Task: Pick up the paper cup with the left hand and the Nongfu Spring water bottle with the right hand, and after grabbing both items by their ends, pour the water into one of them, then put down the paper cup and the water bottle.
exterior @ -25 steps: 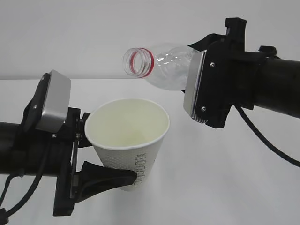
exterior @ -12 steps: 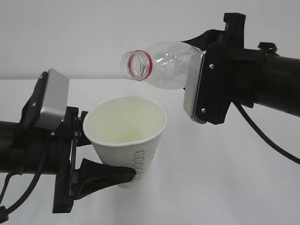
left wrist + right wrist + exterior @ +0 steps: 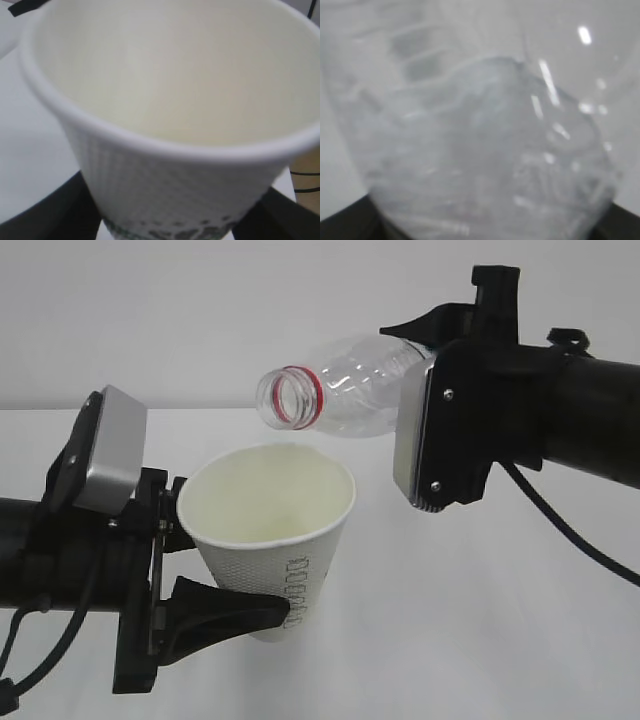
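above the bench, left hand (image 3: 215, 615) fingers pinch the paper cup (image 3: 270, 540) upright; right hand (image 3: 425, 390) fingers clamp the nongfu spring water bottle (image 3: 345, 390), mouth tipped over the cup's rim.

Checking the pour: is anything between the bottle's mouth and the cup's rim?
Nothing visible: in the exterior view the gap between bottle mouth and cup rim is bare, no stream.

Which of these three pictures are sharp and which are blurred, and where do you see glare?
Exterior view: sharp and evenly lit, with the paper cup and the water bottle crisp against the white background. Left wrist view: the cup fills the frame, soft and out of focus. Right wrist view: the bottle is heavily blurred, with bright glare streaks at upper right.
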Available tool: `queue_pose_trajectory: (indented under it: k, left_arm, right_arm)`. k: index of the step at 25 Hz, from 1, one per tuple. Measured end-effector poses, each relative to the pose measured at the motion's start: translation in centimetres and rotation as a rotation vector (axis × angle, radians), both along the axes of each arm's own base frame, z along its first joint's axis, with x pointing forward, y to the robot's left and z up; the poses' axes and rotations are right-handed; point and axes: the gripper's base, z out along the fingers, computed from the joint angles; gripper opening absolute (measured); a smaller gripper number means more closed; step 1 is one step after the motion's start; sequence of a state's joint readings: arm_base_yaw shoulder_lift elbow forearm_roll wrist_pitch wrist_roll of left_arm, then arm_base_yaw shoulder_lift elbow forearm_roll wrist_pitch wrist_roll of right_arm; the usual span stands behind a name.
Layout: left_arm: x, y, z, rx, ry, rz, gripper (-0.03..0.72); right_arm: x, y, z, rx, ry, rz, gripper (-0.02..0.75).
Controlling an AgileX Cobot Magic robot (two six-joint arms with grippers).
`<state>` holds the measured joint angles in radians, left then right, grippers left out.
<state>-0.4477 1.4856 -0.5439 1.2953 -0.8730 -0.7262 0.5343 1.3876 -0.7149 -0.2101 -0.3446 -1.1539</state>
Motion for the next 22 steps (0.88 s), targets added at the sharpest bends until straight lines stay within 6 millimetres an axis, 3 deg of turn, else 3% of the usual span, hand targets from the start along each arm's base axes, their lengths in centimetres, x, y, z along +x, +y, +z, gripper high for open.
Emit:
queue_pose_trajectory:
  k: [22]
  left_arm:
    - [-0.32, -0.20, 0.37, -0.045, 0.005, -0.036, 0.512]
  right_arm:
    - [0.20, -0.11, 0.45, -0.019, -0.074, -0.010, 0.494]
